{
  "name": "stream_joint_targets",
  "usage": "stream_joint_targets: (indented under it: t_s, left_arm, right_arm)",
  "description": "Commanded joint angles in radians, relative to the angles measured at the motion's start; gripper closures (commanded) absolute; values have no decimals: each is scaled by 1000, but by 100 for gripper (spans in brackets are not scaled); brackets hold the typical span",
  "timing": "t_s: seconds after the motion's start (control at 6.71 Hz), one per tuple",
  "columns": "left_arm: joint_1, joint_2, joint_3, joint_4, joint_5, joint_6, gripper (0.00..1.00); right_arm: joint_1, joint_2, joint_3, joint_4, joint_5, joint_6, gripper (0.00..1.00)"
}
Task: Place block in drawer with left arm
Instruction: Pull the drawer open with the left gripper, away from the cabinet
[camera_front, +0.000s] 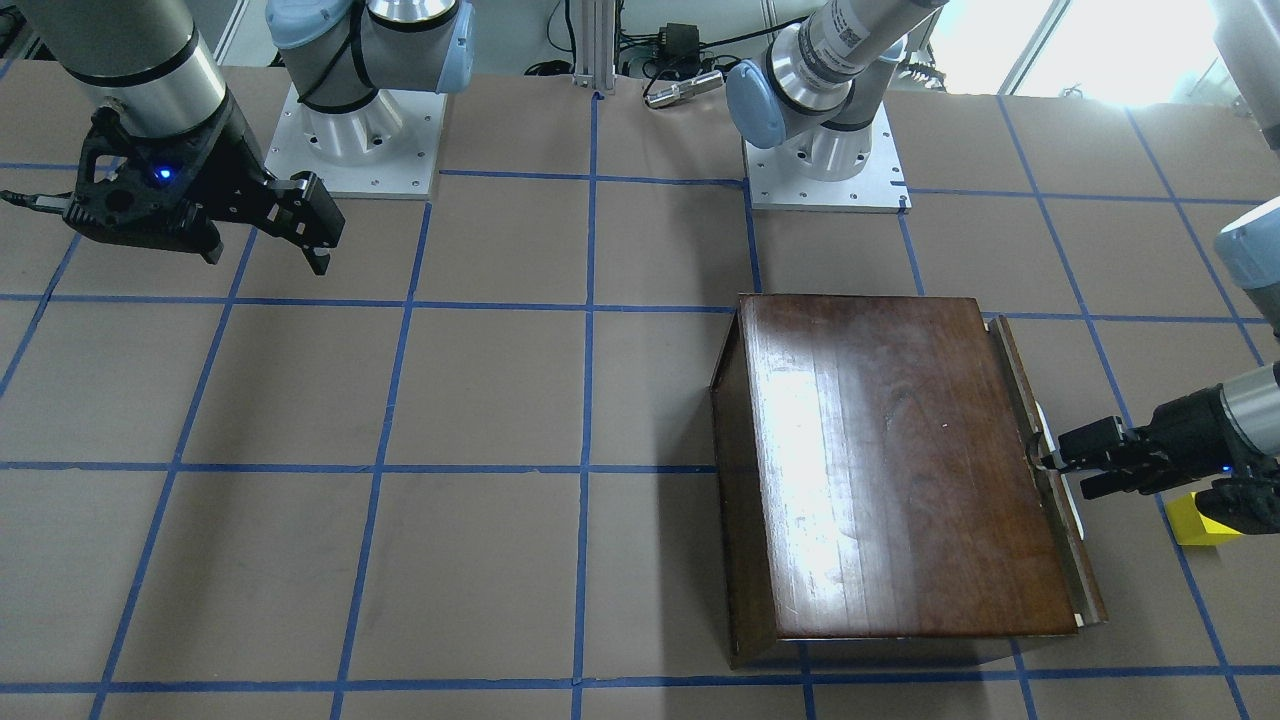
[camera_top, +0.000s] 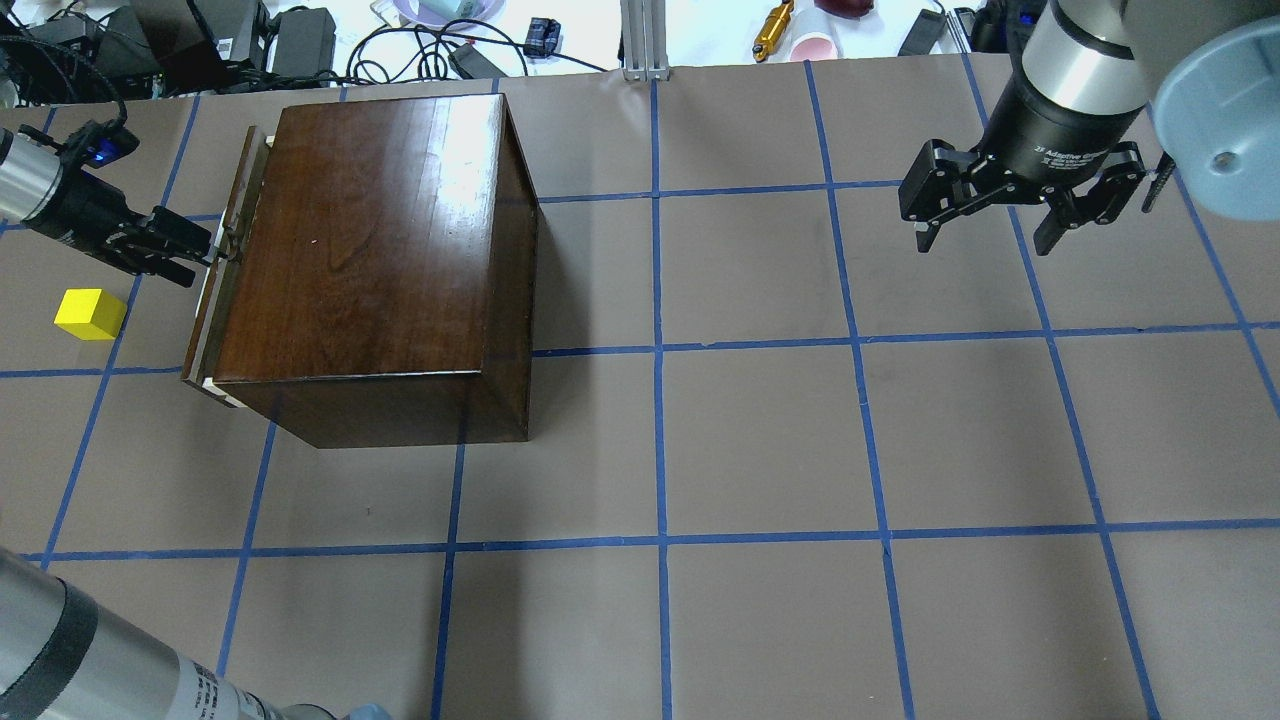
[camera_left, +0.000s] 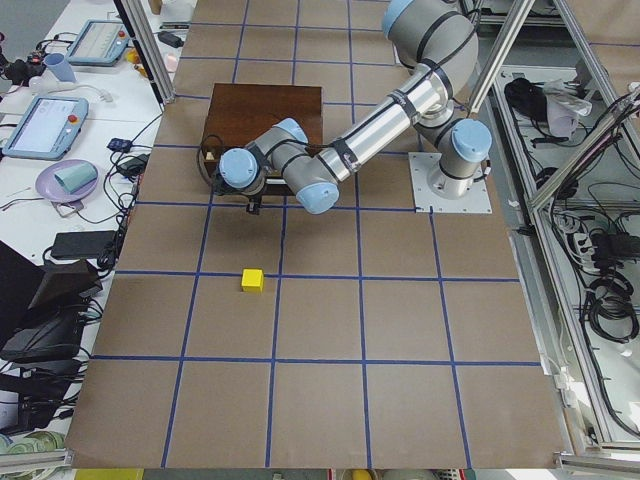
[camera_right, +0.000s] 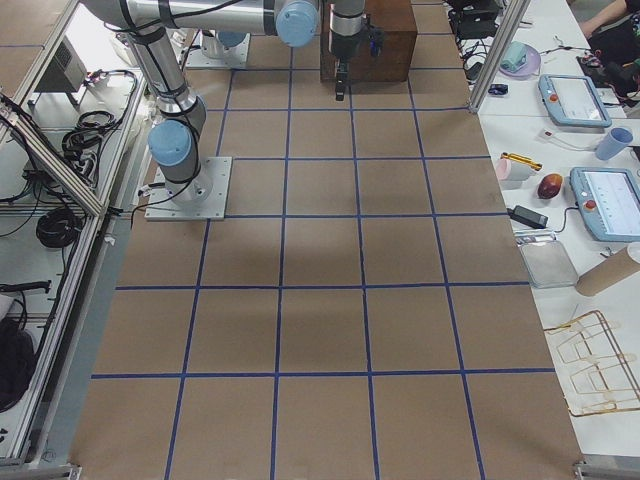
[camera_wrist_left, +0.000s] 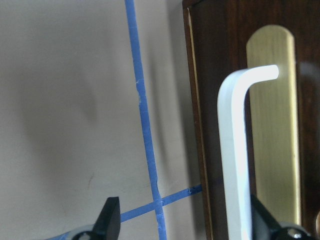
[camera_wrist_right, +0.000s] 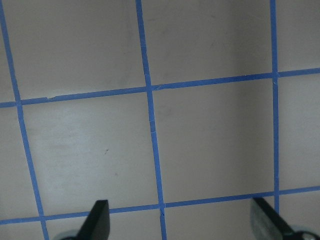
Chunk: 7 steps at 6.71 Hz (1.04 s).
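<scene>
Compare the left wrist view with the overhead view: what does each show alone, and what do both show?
Only the wrist view: the brass plate behind the white pull, which stands between the left gripper's spread fingertips. Only the overhead: the block on the table, the box top and the open right gripper. Both: the drawer's dark front and the blue-taped table.

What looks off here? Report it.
Nothing spilled or damaged. The wooden box sits square to the blue tape grid; its drawer is barely ajar, pale wood showing, left claw at the pull. The block lies on the table, outside.
</scene>
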Motion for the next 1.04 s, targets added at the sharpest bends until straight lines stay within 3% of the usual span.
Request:
stream_joint_targets:
  t_s: [0.0,0.89]
  left_arm:
    - [0,0,14,1,39,13,13]
    - [56,3,23,2,83,16,14]
  right_arm:
    - [0,0,0,0,-2,0,0]
    - [0,0,0,0,0,0,0]
